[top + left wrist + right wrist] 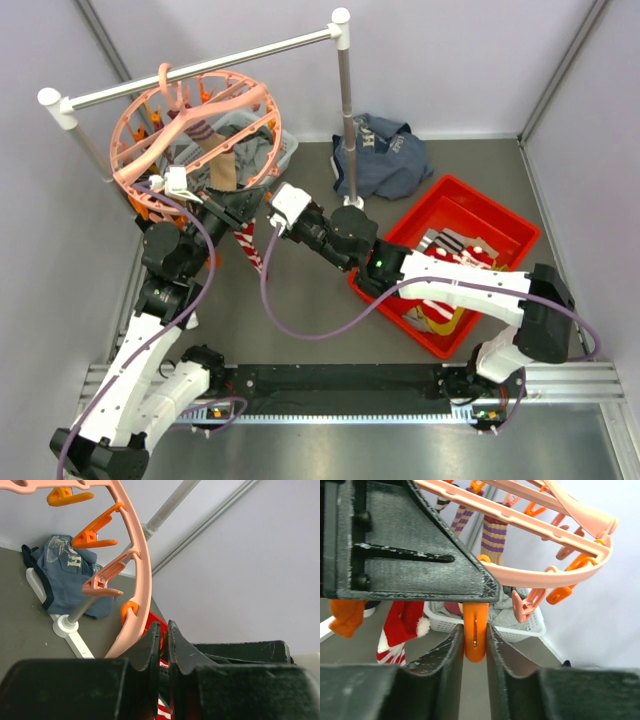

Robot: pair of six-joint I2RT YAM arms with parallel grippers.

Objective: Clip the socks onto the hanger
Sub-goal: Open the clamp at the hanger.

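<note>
Left wrist: striped sock (162, 712) mostly hidden between left gripper (164, 626) fingers.

Rail post (344, 110) between hanger (180, 122) and red tray (495, 204)

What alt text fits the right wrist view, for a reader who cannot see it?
The right gripper pinches an orange clip peg that hangs from the salmon-pink hanger. Behind it are a red-and-white striped sock and an orange sock at the left, and a white basket further back.
</note>
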